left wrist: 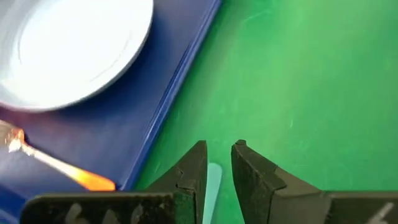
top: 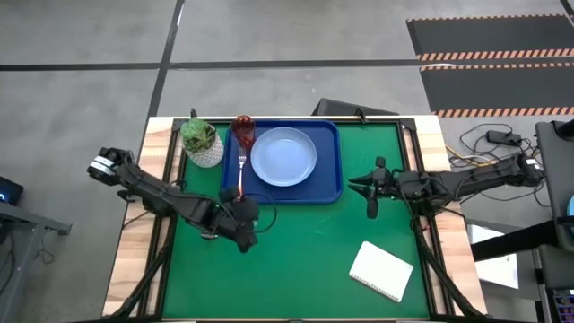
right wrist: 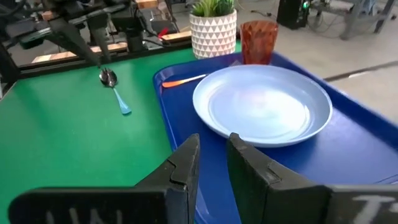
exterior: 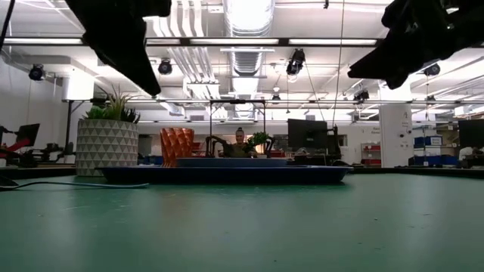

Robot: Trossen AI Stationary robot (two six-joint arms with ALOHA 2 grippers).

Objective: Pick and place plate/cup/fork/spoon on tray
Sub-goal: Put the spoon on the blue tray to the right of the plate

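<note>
The dark blue tray lies on the green mat at the far middle. On it are the pale blue plate, the dark red cup at its far left corner, and the orange-handled fork left of the plate. My left gripper hovers over the mat just off the tray's near edge, partly open above the spoon. My right gripper hangs partly open and empty just right of the tray, pointing at it. My left gripper has the spoon's light blue handle below its two fingers, which lie along the handle. In the right wrist view the spoon's silver bowl sits by the fingertips and the handle end slants lower. The spoon lies on the mat.
A white pot with a green plant stands left of the tray at the far left. A white notepad lies on the mat at the near right. The mat between them is bare green but for the spoon.
</note>
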